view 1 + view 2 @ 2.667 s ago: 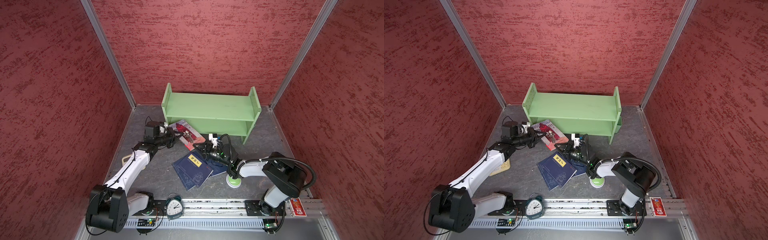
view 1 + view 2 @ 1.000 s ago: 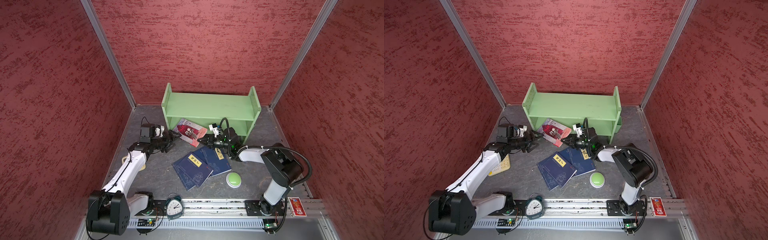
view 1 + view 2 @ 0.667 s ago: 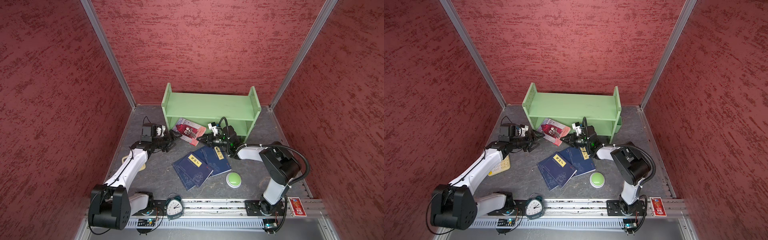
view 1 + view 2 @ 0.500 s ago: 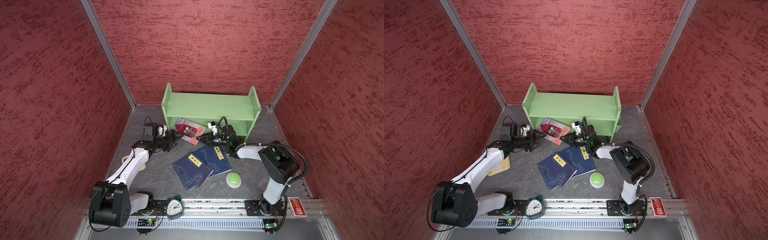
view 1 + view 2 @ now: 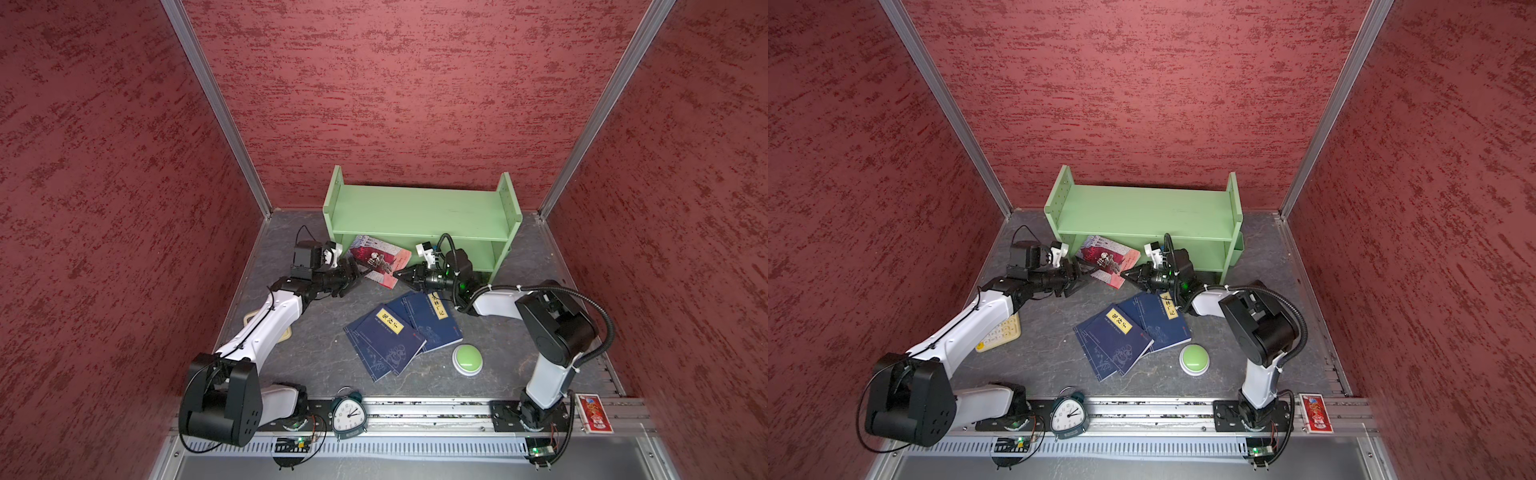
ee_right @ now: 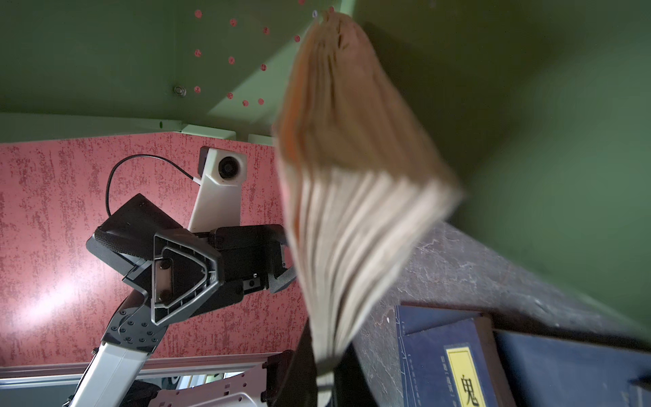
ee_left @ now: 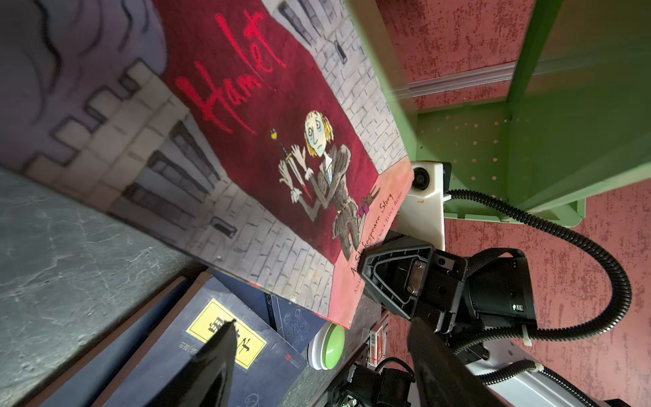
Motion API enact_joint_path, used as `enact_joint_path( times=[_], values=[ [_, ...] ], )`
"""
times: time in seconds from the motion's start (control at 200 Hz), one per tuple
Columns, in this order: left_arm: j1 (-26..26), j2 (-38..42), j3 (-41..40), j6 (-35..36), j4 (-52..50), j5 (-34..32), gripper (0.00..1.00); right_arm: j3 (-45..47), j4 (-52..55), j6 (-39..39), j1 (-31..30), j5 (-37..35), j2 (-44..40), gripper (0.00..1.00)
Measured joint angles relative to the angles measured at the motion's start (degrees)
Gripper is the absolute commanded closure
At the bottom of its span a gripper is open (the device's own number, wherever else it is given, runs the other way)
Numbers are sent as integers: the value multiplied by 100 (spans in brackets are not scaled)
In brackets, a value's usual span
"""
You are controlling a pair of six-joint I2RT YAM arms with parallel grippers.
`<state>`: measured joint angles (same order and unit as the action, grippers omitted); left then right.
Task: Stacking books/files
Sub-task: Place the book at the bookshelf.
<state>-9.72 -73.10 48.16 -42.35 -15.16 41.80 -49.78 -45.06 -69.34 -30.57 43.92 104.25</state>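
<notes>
Moved: Hamlet book (image 5: 376, 259) sits higher and closer to the shelf (image 5: 419, 212) than a second ago. The left gripper (image 5: 360, 274) has stayed near its left edge. The right gripper (image 5: 400, 274), over the navy books (image 5: 388, 340) earlier, is now at the book's right corner.
Hamlet book: thin paperback with a smooth cover. A dark red panel lies between grey-white brickwork, with a pink band along one end. It is held tilted, its right corner clear of the floor (image 5: 316, 345) and its top edge under the shelf's upper board. The pages are fanned and blurred in the right wrist view.
Right gripper: fingers together, clamped on the book's pink corner.
Left gripper: fingers apart, nothing between them, just beside the book.
Navy books: flat and matte with yellow labels, lying in an overlapping fan on the floor near the Hamlet book. They have not shifted.
Floor: grey, veined like slate.
Shelf: green painted board in two tiers, with peg holes in the end panels.
Around: green button (image 5: 467, 359) beside the navy books. Clock (image 5: 348, 413) on the front rail (image 5: 436, 409). Calculator (image 5: 1000, 332) partly under the left arm. Red packet (image 5: 592, 413) at the rail's right end.
</notes>
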Motion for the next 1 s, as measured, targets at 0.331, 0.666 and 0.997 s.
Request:
enact_joint_path(
  times=[0.331,0.666,0.997],
  values=[
    [-155,-48,0,175,247,293,23,-109,-306,-313,116,221,186,87],
    [-258,-455,0,111,616,289,26,-184,-177,-326,120,210,186,84],
    [-372,-625,0,66,927,264,37,-229,-26,-264,122,177,186,72]
  ],
)
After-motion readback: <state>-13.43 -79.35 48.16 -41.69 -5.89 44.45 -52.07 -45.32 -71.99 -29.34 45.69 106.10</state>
